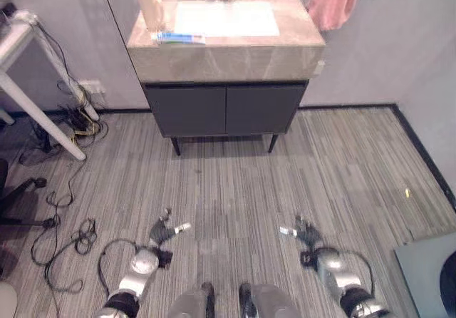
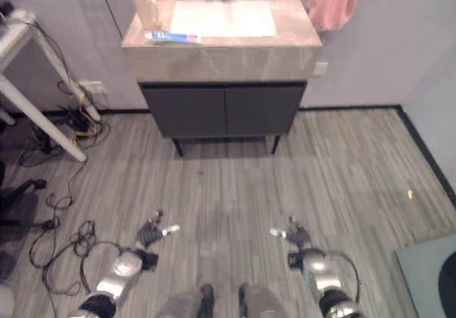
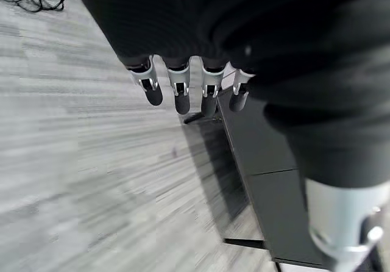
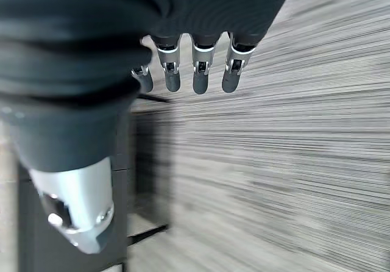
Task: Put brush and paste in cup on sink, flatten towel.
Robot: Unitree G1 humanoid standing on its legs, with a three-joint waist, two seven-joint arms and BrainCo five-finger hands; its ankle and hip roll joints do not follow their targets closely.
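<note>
Both hands, left hand (image 1: 162, 231) & right hand (image 1: 305, 234), hang open w/ nothing held, well short of the sink (image 1: 225, 60): step in close first, then reach for the paste (image 1: 181, 38) beside the cup (image 1: 151, 10).

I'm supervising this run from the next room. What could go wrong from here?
The cup stands at the sink counter's far left corner, the toothpaste by its front edge: a clumsy reach might knock either off. Loose cables lie on the floor left of the left hand, a snag risk. The right hand holds nothing.

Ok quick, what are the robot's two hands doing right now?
Left hand: open, fingers straight, holding nothing.
Right hand: open, fingers straight, holding nothing.
</note>
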